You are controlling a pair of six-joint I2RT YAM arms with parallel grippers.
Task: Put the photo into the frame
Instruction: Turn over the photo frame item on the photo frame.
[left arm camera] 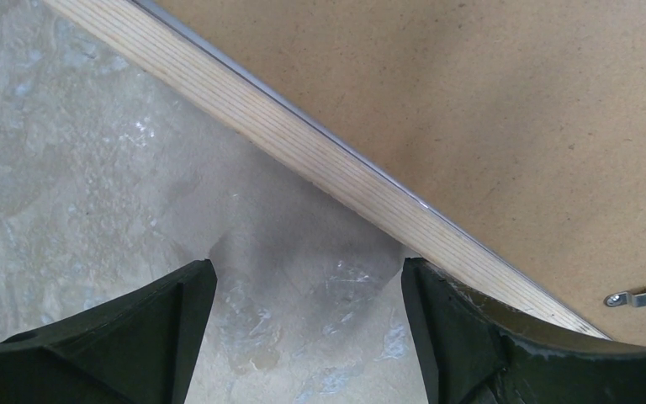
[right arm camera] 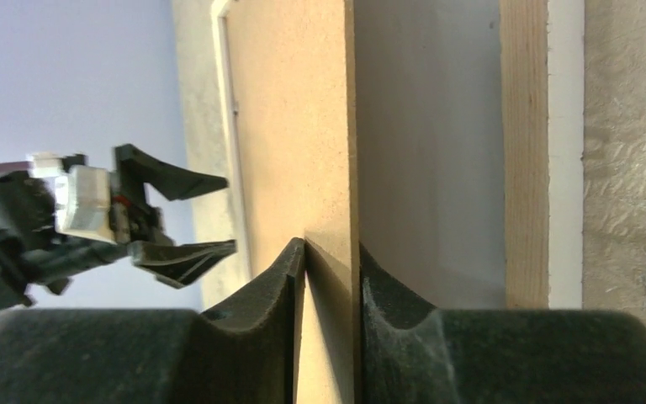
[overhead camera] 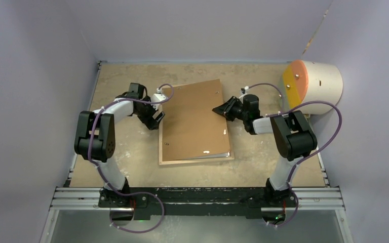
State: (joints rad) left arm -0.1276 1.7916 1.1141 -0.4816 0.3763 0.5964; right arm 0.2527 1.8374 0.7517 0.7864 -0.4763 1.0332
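Note:
The frame point(overhead camera: 192, 161) lies face down on the table, its light wood rim point(left arm camera: 320, 151) up. The brown backing board point(overhead camera: 195, 119) covers it and is tilted up along its right edge. My right gripper point(overhead camera: 218, 109) straddles that raised edge point(right arm camera: 332, 246), jaws a little apart: the board rests against one finger, and a thin gap shows at the other. Under the board, inside the wood rim point(right arm camera: 523, 151), lies a pale grey-white surface point(right arm camera: 429, 168); I cannot tell whether it is the photo's back. My left gripper point(overhead camera: 156, 119) stands open over bare table at the frame's left rim point(left arm camera: 309, 286).
A white drum with an orange lid point(overhead camera: 314, 86) lies at the back right corner. A small metal turn clip point(left arm camera: 637, 295) sits on the backing board. Grey walls close in the table point(overhead camera: 121, 81) on three sides. My left gripper point(right arm camera: 229, 213) shows beyond the board.

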